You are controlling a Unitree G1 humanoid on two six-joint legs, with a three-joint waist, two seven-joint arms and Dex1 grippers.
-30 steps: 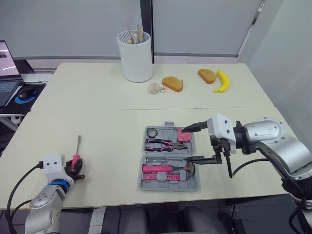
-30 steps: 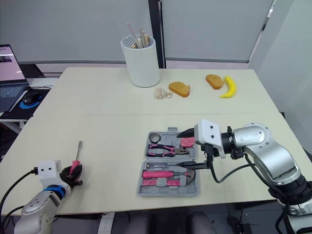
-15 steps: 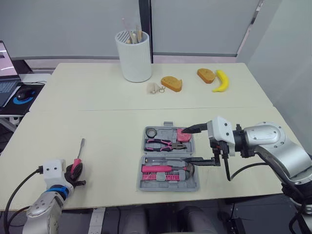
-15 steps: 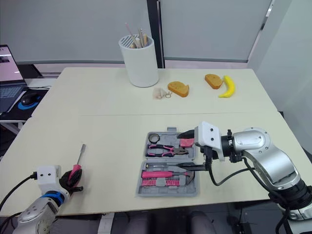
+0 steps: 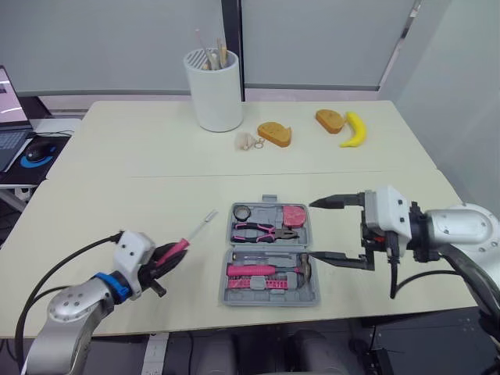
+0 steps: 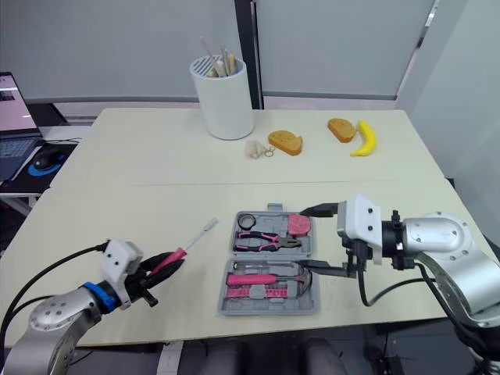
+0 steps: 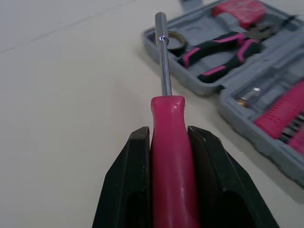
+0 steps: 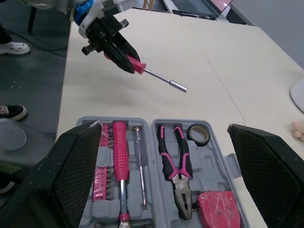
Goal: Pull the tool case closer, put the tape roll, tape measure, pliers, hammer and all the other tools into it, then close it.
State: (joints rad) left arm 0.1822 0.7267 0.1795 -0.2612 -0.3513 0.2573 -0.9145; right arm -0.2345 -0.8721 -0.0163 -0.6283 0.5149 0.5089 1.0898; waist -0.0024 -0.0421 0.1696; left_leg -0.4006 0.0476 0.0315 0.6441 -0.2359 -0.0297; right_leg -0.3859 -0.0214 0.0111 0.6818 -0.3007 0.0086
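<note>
The left gripper, clenched on the pink-handled screwdriver, has swung in from the table's front left corner and now aims the shaft at the open tool case, which sits mid front edge. The right gripper, spread wide and empty, has backed off the case's right side, leaving room. The screwdriver likely goes in next.

Both arms held low, pointing inward
Left gripper clamps a pink screwdriver; right gripper gapes wide
</note>
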